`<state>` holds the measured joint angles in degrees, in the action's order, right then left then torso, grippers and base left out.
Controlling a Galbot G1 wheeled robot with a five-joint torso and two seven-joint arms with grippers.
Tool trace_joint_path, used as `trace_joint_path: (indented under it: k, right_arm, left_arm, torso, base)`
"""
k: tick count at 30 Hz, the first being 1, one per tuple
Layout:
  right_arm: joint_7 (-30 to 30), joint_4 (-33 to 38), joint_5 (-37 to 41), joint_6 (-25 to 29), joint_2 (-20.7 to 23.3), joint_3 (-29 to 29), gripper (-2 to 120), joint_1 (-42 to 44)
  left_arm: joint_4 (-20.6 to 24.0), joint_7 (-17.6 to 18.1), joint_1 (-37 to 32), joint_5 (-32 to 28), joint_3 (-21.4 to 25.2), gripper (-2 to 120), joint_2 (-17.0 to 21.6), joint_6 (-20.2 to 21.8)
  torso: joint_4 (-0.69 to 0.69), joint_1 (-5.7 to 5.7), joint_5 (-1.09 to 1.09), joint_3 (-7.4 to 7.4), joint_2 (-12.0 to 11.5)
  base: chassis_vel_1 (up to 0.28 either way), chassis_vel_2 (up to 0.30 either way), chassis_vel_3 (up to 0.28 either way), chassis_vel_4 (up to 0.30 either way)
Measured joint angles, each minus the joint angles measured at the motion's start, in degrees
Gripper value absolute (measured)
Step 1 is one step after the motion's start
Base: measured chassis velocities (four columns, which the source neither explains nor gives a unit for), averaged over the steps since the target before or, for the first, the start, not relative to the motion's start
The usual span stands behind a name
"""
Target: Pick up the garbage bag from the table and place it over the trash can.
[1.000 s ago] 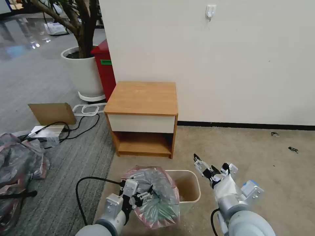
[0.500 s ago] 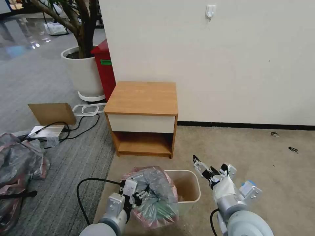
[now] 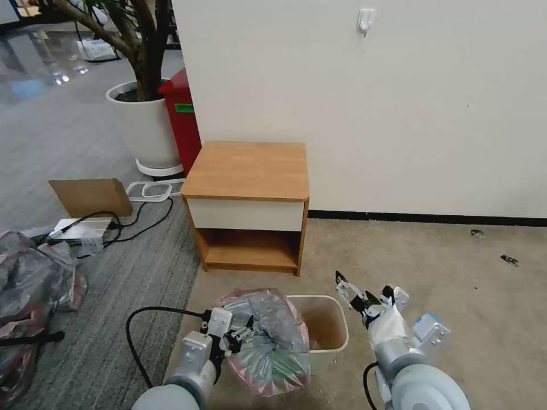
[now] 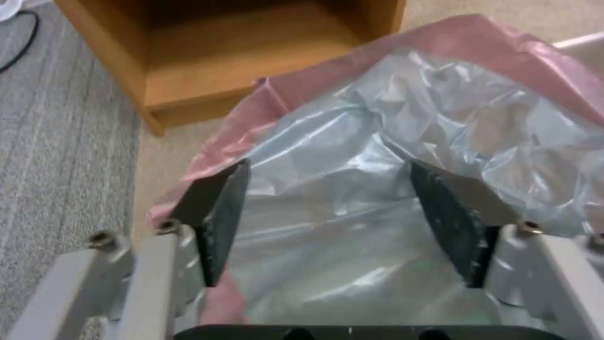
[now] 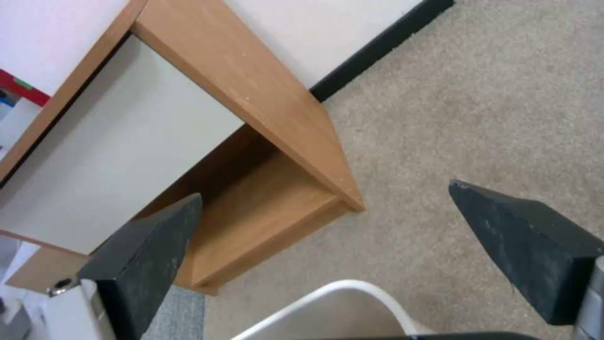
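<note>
Draping the trash can (image 3: 330, 336), garbage bag (image 3: 273, 341) mouth tilts up.

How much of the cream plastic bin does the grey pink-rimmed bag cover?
Partly: the grey pink-rimmed bag drapes the cream plastic bin's left side; its right side stays bare.

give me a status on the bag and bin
Left gripper open at the garbage bag. Bag draped over the trash can's left half, right half uncovered. Right gripper open, empty, beside the can. Nothing blocking.

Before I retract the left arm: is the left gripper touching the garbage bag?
Cannot tell. In the left wrist view the left gripper is open over the garbage bag, but no contact or gap shows plainly.
</note>
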<state>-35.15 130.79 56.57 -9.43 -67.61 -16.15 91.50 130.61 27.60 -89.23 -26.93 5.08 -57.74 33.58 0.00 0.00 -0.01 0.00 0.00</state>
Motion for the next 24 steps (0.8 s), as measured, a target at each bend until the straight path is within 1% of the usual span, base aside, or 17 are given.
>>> trace_joint_path:
  k: [1, 3, 9, 15, 18, 22, 23, 24]
  right_arm:
    - [-0.02, 0.01, 0.00, 0.00, 0.02, -0.14, 100, 0.04]
    - [-0.05, 0.05, 0.00, 0.01, 0.02, -0.23, 100, 0.07]
    - [-0.10, -0.01, 0.03, 0.04, -0.09, -0.31, 100, 0.02]
    - [-0.11, -0.64, 0.05, 0.05, -0.24, -0.22, 100, -0.30]
    - [-0.12, -0.87, 0.09, 0.07, -0.18, -0.31, 100, -0.31]
    - [-0.12, -1.12, 0.22, 0.08, 0.03, -0.72, 100, -0.34]
    - [-0.12, -1.12, 0.22, 0.08, 0.03, -0.72, 100, -0.34]
    - [-0.12, -1.13, 0.24, 0.08, 0.08, -0.80, 100, -0.37]
  left_arm:
    - [-0.49, 0.31, 0.61, -0.22, -0.49, 64, -0.05, 0.07]
    - [-0.82, 0.51, 1.15, -0.38, -0.96, 63, -0.05, 0.16]
    - [-1.62, 1.34, 2.44, -1.32, -2.03, 62, 0.04, 1.14]
    - [-3.96, 1.65, 5.63, -2.50, -3.14, 62, -0.12, 1.44]
    - [-5.07, 2.45, 7.61, -3.93, -3.71, 59, -0.31, 1.85]
    - [-6.13, 5.47, 10.48, -7.98, -4.83, 53, -0.75, 3.81]
    - [-6.13, 5.47, 10.48, -7.98, -4.83, 53, -0.75, 3.81]
    - [-6.32, 5.82, 10.82, -8.42, -5.02, 50, -0.81, 4.05]
  torso:
    - [0.00, 0.00, 0.00, 0.00, 0.00]
    - [0.00, 0.00, 0.00, 0.00, 0.00]
    - [0.00, 0.00, 0.00, 0.00, 0.00]
    - [0.00, 0.00, 0.00, 0.00, 0.00]
    - [0.00, 0.00, 0.01, 0.00, 0.00]
    - [0.00, 0.00, 0.01, 0.00, 0.00]
    - [0.00, 0.00, 0.01, 0.00, 0.00]
    - [0.00, 0.00, 0.01, 0.00, 0.00]
  base:
    - [0.000, 0.000, 0.000, 0.000]
    - [0.000, 0.000, 0.000, 0.000]
    - [0.000, 0.000, 0.000, 0.000]
    - [0.000, 0.000, 0.000, 0.000]
    - [0.000, 0.000, 0.000, 0.000]
    - [0.000, 0.000, 0.000, 0.000]
    - [0.000, 0.000, 0.000, 0.000]
    - [0.000, 0.000, 0.000, 0.000]
